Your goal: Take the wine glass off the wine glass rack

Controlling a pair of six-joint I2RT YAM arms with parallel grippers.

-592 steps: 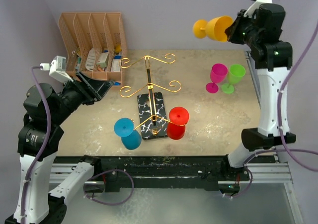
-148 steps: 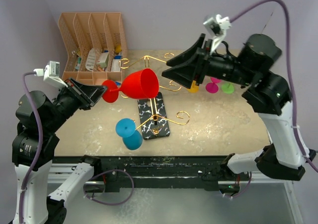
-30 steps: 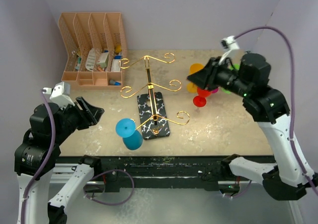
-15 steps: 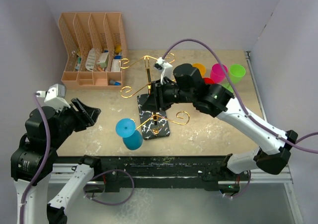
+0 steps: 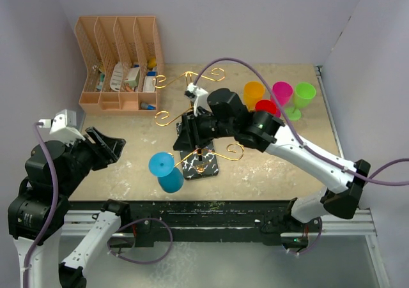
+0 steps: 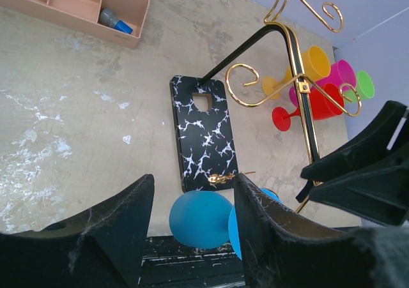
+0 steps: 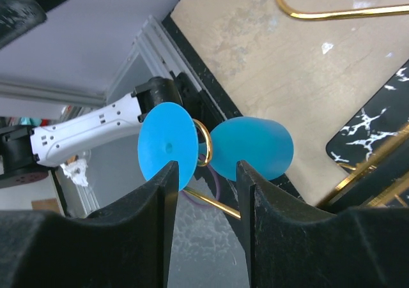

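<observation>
blue wine glass (image 5: 165,172) on gold rack (image 6: 201,131); right end effector (image 7: 206,168) apart near it, left end effector (image 6: 192,189) apart

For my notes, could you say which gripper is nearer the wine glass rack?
Right. The right gripper hovers beside the wine glass rack; the left gripper sits apart, to its left.

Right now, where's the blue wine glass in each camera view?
Top external: blue wine glass lower centre-left, just left of the marble base.
Left wrist: bottom centre, just below that base.
Right wrist: centre, stem through a gold hook.
Shared landmark: the black white-veined marble base.
</observation>
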